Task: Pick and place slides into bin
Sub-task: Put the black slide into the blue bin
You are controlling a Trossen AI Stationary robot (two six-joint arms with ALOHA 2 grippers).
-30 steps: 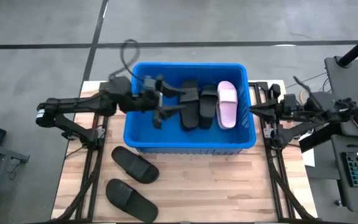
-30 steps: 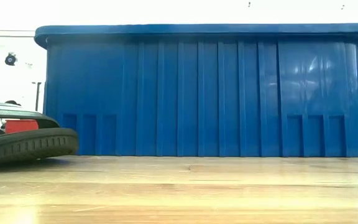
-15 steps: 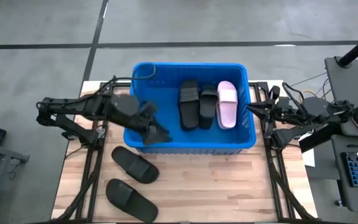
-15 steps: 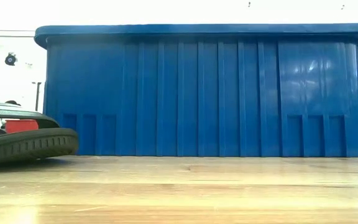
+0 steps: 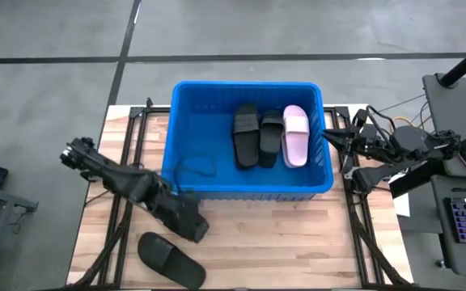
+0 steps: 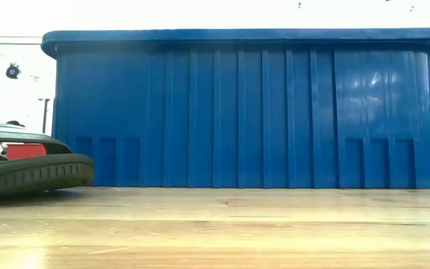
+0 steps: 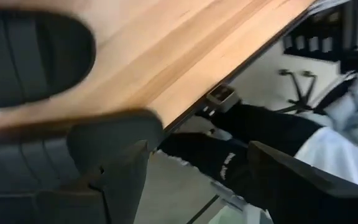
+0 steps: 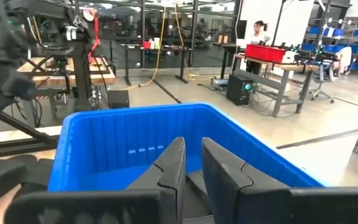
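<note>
The blue bin [image 5: 186,162] sits at the back middle of the wooden table [image 5: 298,242]. Inside it lie 3 slides side by side, toward its right half: 2 black ones [image 5: 246,135] [image 5: 271,133] and 1 pink one [image 5: 295,135] nearest the right wall. The left half of the bin floor is bare apart from a thin dark loop of cable.

On the table in front of the bin, toward the left, 1 more black slide [image 5: 171,258] lies flat near the front edge. The left gripper [image 5: 186,222] is well above the table just behind that slide and in front of the bin's left corner; whatever lies beneath it is hidden from above. In the left wrist view its fingers [image 7: 114,171] stand well apart, with a dark ribbed slide [image 7: 23,62] on the wood below them, and nothing is clamped between them.

The right gripper [image 5: 340,150] waits beside the table's right edge, just outside the bin's right wall. In the right wrist view its fingers [image 8: 173,165] are nearly together, holding nothing, pointing into the bin.

The low view shows the bin's ribbed front wall [image 6: 245,112] and, at the left, the edge of a black slide [image 6: 28,172] on the table.
</note>
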